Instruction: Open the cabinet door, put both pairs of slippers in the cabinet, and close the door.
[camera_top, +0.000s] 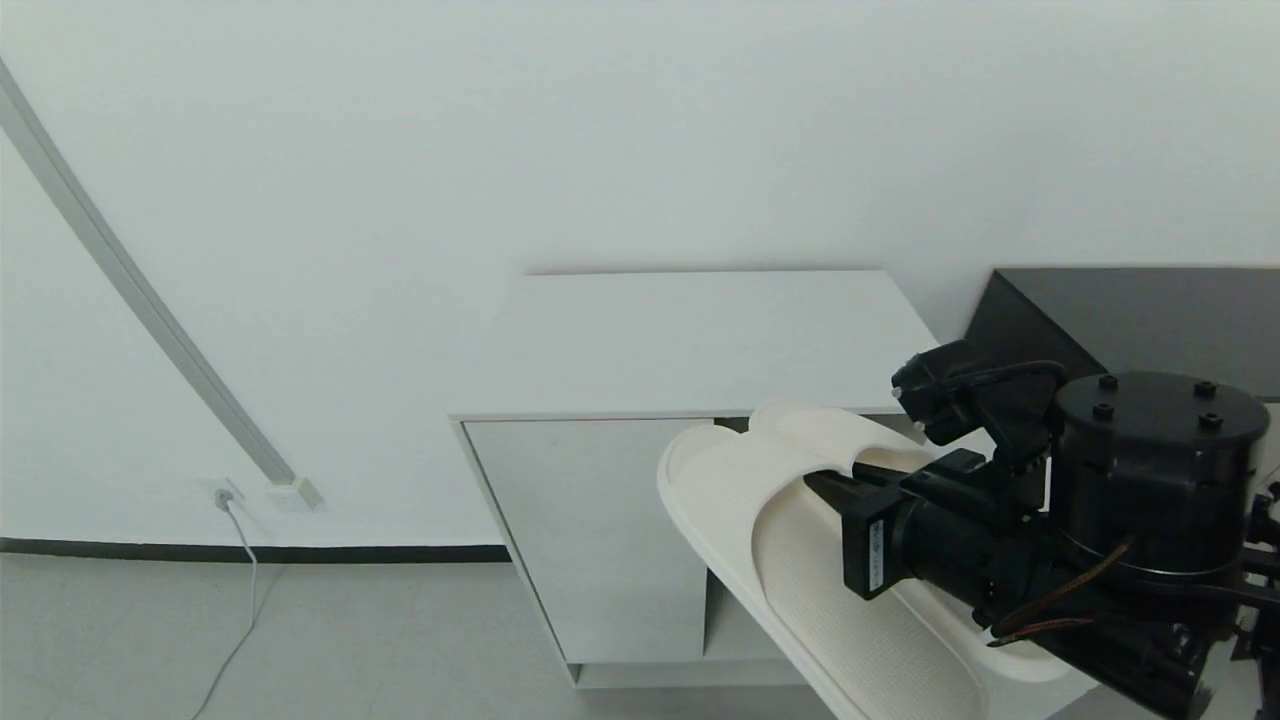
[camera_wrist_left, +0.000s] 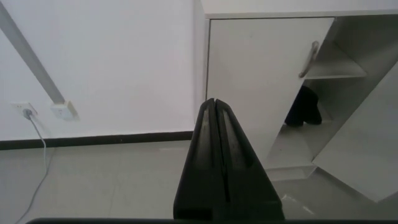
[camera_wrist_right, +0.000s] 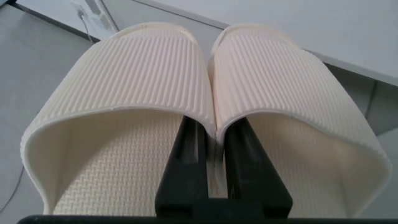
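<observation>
The white rectangular cabinet (camera_top: 700, 340) stands on the grey floor (camera_top: 350, 640) against the wall. In the head view the right arm and its load cover the cabinet's right front half. The left door panel (camera_top: 590, 540) is closed. In the left wrist view the right door panel (camera_wrist_left: 367, 155) is swung open, exposing a white shelf (camera_wrist_left: 339, 65). A dark object (camera_wrist_left: 305, 107) sits in the compartment below the shelf, too indistinct to identify.

The pair of cream ribbed open-toe slippers (camera_top: 740, 500) is held in the air, in front of the cabinet's right front edge, toes toward the cabinet. The heels are cut off at the lower edge of the head view.

The right gripper (camera_wrist_right: 214, 143) has one finger (camera_wrist_right: 186, 162) under each slipper's strap. The fingertips are hidden there. The jaws clamp the slippers' two adjoining inner walls.

The left gripper (camera_wrist_left: 214, 155) faces the closed door panel, well apart from it, with its fingers pressed together.
</observation>
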